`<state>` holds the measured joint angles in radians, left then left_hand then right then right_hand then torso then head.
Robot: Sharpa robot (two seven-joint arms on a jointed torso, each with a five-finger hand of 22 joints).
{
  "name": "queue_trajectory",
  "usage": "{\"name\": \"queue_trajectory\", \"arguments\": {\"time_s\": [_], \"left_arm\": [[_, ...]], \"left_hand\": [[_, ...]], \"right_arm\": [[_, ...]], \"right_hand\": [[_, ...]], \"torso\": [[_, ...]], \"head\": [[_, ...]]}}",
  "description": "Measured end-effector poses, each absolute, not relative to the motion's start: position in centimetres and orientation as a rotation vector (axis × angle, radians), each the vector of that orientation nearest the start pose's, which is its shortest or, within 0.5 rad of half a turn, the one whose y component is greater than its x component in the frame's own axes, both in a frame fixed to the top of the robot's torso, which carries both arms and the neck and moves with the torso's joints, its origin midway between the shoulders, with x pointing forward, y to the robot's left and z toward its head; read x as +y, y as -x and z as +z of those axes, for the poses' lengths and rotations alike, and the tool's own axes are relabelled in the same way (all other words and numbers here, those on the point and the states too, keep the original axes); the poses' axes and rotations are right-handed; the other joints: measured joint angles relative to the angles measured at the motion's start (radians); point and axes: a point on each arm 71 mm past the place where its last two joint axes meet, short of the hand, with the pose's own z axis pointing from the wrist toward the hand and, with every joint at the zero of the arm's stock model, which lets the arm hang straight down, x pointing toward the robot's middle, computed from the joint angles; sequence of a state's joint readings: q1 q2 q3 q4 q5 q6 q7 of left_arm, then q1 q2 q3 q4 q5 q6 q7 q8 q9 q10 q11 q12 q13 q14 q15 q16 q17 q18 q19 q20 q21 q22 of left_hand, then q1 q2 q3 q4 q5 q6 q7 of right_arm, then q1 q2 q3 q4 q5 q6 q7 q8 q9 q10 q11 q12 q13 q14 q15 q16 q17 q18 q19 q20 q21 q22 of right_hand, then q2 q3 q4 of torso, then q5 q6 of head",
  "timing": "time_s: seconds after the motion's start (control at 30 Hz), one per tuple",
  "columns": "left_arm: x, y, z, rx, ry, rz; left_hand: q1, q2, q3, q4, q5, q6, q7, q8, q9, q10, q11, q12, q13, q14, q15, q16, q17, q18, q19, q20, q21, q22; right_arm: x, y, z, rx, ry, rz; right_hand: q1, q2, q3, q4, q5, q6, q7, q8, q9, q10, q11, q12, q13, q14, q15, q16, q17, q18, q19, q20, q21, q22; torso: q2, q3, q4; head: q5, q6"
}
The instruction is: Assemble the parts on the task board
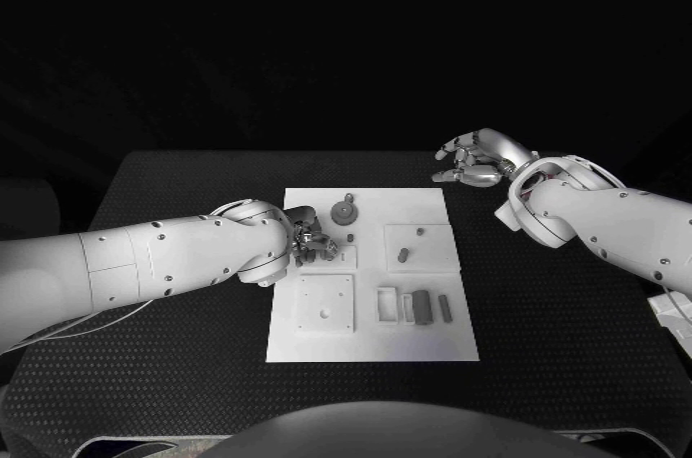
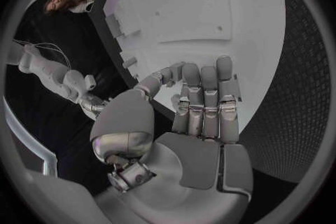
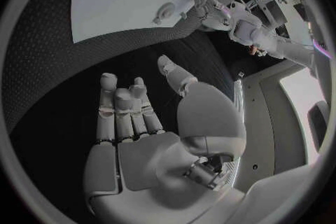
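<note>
The white task board (image 1: 372, 340) lies in the middle of the black table. On it are a round grey part (image 1: 346, 211), a small peg (image 1: 351, 238), a raised plate (image 1: 433, 258) with a small piece (image 1: 405, 253), and dark grey blocks (image 1: 421, 306) near the front. My left hand (image 1: 307, 242) hovers over the board's left edge (image 2: 210, 11), fingers (image 2: 203, 98) side by side and the thumb bent towards them; they most likely hold a small part. My right hand (image 1: 476, 160) hangs over the bare table beyond the board's far right corner, fingers (image 3: 122, 106) spread and holding nothing.
A square white plate (image 1: 326, 303) and a small white frame (image 1: 389, 305) sit on the board's near half. Black table mat surrounds the board on all sides. The right wrist view also shows the board (image 3: 119, 0) and my left hand (image 3: 206, 5).
</note>
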<state>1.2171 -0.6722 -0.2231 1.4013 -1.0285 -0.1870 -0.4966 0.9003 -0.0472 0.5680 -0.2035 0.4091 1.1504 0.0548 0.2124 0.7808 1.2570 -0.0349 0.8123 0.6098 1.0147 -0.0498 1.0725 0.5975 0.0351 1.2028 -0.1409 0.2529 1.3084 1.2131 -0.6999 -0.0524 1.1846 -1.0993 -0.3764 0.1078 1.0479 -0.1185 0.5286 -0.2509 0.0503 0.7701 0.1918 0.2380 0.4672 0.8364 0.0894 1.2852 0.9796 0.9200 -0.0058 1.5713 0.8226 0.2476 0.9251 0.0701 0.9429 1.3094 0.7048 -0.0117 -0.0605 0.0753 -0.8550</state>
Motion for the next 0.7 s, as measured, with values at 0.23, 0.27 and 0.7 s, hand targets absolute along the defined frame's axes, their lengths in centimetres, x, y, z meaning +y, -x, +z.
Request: {"name": "queue_trajectory", "arguments": {"time_s": [0.23, 0.27, 0.7], "left_arm": [[17.85, -47.94, -27.43, 2.204, 0.316, -0.398], [17.86, -47.95, -27.43, 2.204, 0.318, -0.398], [17.87, -48.10, -27.46, 2.205, 0.331, -0.398]], "left_hand": [[0.000, 0.000, 0.000, 0.000, -0.004, 0.000, 0.000, 0.005, 0.000, 0.000, 0.000, 0.004, 0.001, 0.000, 0.000, 0.000, 0.000, 0.002, 0.002, 0.002, 0.004, 0.000], [0.000, 0.000, 0.000, 0.000, -0.004, 0.000, 0.000, 0.005, 0.000, 0.000, 0.000, 0.004, 0.001, 0.000, 0.000, 0.000, 0.000, 0.002, 0.002, 0.002, 0.004, 0.000], [0.000, 0.000, 0.000, 0.000, -0.037, 0.002, -0.002, 0.005, 0.000, 0.002, 0.000, 0.008, 0.002, 0.000, 0.000, 0.004, 0.000, 0.000, 0.003, -0.004, 0.008, 0.000]], "right_arm": [[-22.90, -54.44, -19.55, 1.609, -0.154, 0.763], [-22.90, -54.44, -19.55, 1.609, -0.154, 0.763], [-22.90, -54.43, -19.57, 1.610, -0.154, 0.763]], "right_hand": [[0.000, 0.000, 0.002, 0.002, 0.000, 0.000, 0.000, 0.000, 0.000, 0.000, 0.000, 0.000, -0.001, -0.001, -0.001, 0.003, 0.000, 0.000, 0.000, 0.000, 0.000, 0.000], [0.000, 0.000, 0.003, 0.003, 0.000, 0.000, 0.000, 0.000, 0.000, 0.000, 0.000, 0.000, -0.001, -0.002, -0.002, 0.003, 0.000, 0.000, 0.000, 0.000, 0.000, 0.000], [-0.004, -0.004, 0.003, 0.003, 0.000, 0.003, 0.001, 0.000, 0.000, 0.000, 0.000, 0.004, -0.002, -0.004, -0.001, 0.003, -0.001, -0.001, 0.000, 0.000, 0.000, 0.000]], "torso": [[0.000, 0.0000, 0.0003], [0.000, 0.0000, 0.0003], [0.000, 0.0004, 0.0002]], "head": [[0.000, 0.001], [0.000, 0.001], [0.000, 0.002]]}}
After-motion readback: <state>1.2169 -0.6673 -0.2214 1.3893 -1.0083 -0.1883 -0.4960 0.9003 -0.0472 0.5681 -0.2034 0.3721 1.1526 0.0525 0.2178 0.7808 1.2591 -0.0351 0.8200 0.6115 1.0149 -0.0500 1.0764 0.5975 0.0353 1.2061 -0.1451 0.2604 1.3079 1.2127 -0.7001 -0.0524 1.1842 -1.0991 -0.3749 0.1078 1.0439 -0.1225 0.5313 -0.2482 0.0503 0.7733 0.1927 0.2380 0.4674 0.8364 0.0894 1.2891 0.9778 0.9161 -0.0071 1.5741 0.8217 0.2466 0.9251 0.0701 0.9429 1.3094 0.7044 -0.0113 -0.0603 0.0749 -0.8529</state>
